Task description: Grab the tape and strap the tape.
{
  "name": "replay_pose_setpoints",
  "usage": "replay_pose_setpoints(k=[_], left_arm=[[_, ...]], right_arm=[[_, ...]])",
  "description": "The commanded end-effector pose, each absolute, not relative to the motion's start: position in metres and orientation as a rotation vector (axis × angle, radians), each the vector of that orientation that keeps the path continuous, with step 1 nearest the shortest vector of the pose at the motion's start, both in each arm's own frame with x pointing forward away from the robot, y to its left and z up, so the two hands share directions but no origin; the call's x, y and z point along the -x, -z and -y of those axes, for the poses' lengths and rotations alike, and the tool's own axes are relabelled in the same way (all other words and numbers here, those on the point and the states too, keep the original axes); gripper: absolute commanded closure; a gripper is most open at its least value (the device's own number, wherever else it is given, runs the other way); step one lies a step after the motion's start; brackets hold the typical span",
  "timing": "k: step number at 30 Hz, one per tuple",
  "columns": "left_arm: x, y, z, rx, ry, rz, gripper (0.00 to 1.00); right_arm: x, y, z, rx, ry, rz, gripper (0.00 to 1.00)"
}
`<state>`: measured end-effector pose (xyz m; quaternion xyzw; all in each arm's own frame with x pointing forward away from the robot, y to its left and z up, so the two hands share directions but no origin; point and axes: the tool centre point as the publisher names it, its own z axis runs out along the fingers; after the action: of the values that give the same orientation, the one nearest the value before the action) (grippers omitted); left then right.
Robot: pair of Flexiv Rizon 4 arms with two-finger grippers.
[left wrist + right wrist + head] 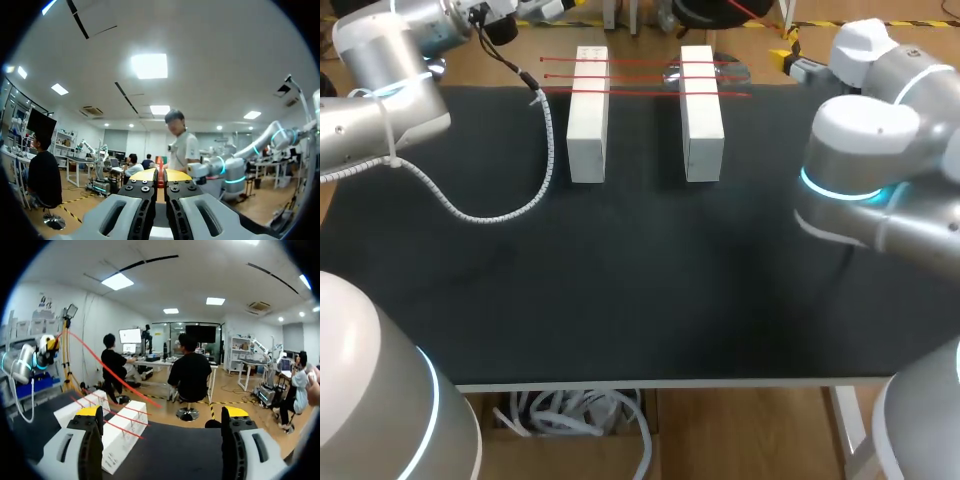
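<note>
**Left.** Left arm (380,90) sits up at the far-left corner of the worktop (640,280). Its spiral-wrapped cable (520,205) droops onto the black surface. Left gripper (160,177): jaws pressed together, pinching the red tape (115,370) between the yellow tips. In the right wrist view the tape runs as one slightly curved line from that gripper, held high off the worktop, slanting down past the far ends of the blocks to a loose end in mid-air.

**Middle.** Left white block (587,115) and right white block (702,112) lie parallel, apart, near the far edge. Three red strands (640,75) cross both blocks toward their far ends and bridge the gap between them.

**Right.** Right gripper (162,412): jaws spread wide, nothing between them. It hangs over the worktop with the blocks ahead of it and off to one side.

**Judgement.** The grab looks done, and strapping is the step in hand, with three passes laid. The next move probably calls for the right gripper to go to the tape's free end and grab it, while the left arm stays still. Both would then need to hold tension so the tape neither sags nor drags a block. The right gripper looks free to receive the tape.
</note>
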<state>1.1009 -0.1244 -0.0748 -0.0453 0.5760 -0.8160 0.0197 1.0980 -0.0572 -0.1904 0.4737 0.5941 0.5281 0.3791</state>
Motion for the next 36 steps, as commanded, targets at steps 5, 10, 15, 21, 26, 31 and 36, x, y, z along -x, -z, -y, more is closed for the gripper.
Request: replay_pose_setpoints(k=[5, 10, 15, 21, 26, 31, 36], left_arm=[[-1.101, 0.075, 0.125, 0.141, 2.532, -1.785, 1.0], [-1.101, 0.075, 0.125, 0.141, 2.532, -1.785, 1.0], [-1.101, 0.075, 0.125, 0.141, 2.532, -1.785, 1.0], [-1.101, 0.075, 0.125, 0.141, 2.532, -1.785, 1.0], [-1.101, 0.075, 0.125, 0.141, 2.532, -1.785, 1.0], [-1.101, 0.075, 0.125, 0.141, 2.532, -1.785, 1.0], [-1.101, 0.075, 0.125, 0.141, 2.532, -1.785, 1.0]], right_arm=[[-1.093, 0.189, 0.052, -1.208, -1.837, -0.892, 0.0], [-1.094, 0.176, 0.053, -1.305, -1.84, -0.883, 0.0], [-1.096, 0.175, 0.051, -1.305, -1.755, -1.022, 0.0], [-1.096, 0.175, 0.051, -1.305, -1.755, -1.022, 0.0], [-1.096, 0.175, 0.051, -1.305, -1.755, -1.022, 0.0], [-1.098, 0.174, 0.051, -1.29, -1.83, -0.896, 0.0], [-1.097, 0.159, 0.056, -1.26, -2.041, -0.426, 0.0]])
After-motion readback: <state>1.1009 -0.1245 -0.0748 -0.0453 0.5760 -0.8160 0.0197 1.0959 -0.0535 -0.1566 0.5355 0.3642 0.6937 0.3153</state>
